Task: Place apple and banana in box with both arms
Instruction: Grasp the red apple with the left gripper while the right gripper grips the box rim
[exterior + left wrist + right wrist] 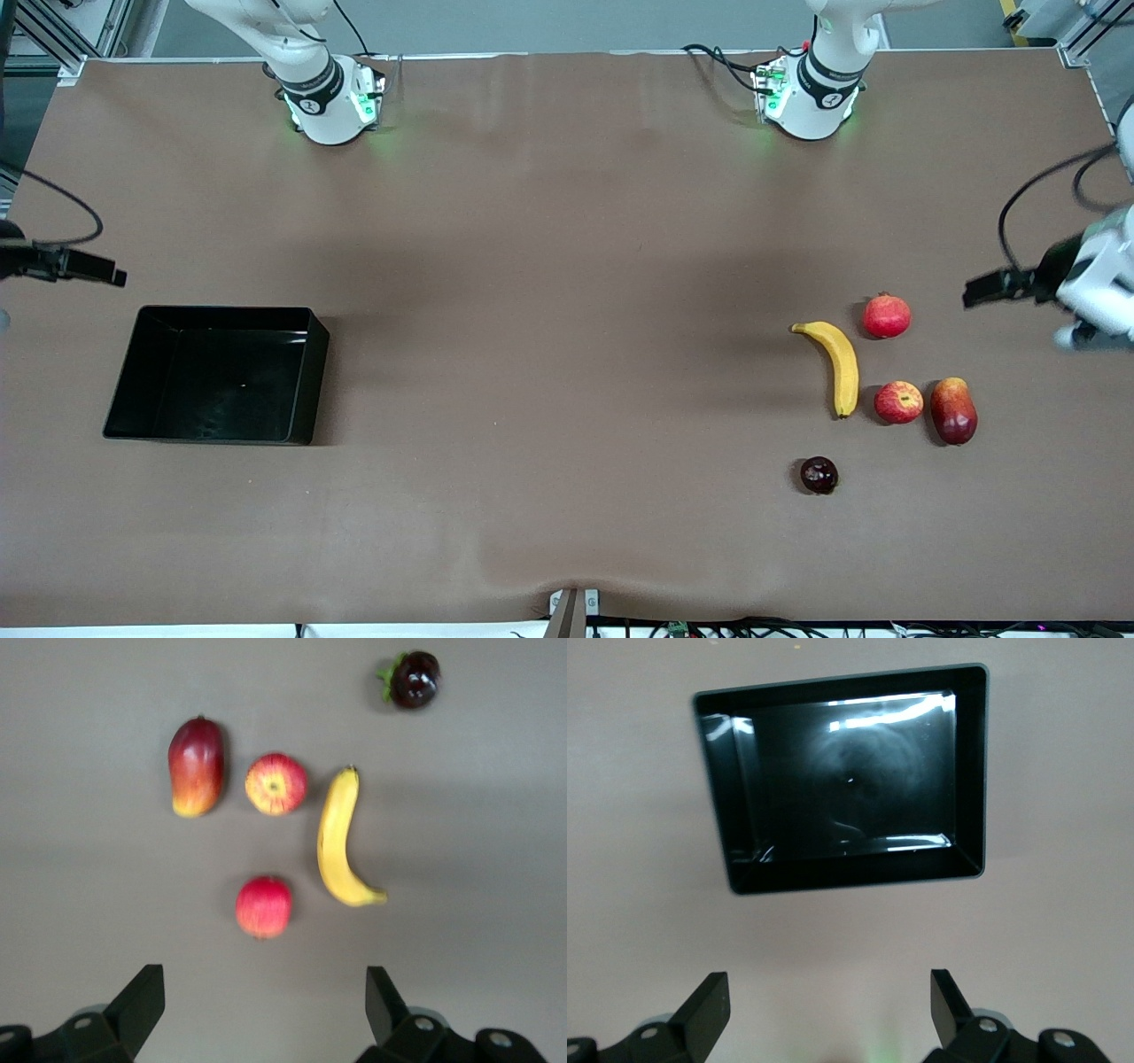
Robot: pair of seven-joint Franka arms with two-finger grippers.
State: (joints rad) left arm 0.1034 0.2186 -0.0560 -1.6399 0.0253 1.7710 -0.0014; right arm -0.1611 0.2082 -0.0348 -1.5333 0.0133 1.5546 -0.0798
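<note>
Two Franka arms stand ready at a brown table (567, 266) before any fruit has been picked up. At the right arm's end, the right gripper (89, 266) hangs with its fingers spread and empty near the black box (306, 372), which holds nothing. Toward the left arm's end the fruit lies clustered: the banana (839, 365) just beside the apple (898, 401), an elongated red-and-yellow fruit (953, 410) beside that, a pomegranate (887, 315) farther from the front camera, a dark round fruit (819, 475) nearer it. The left gripper (1001, 285) hovers at that table edge, jaws wide apart, gripping nothing. The first pickup appears not yet begun; the left arm would likely need to descend squarely over the apple or banana, clear of the neighbouring fruits.
</note>
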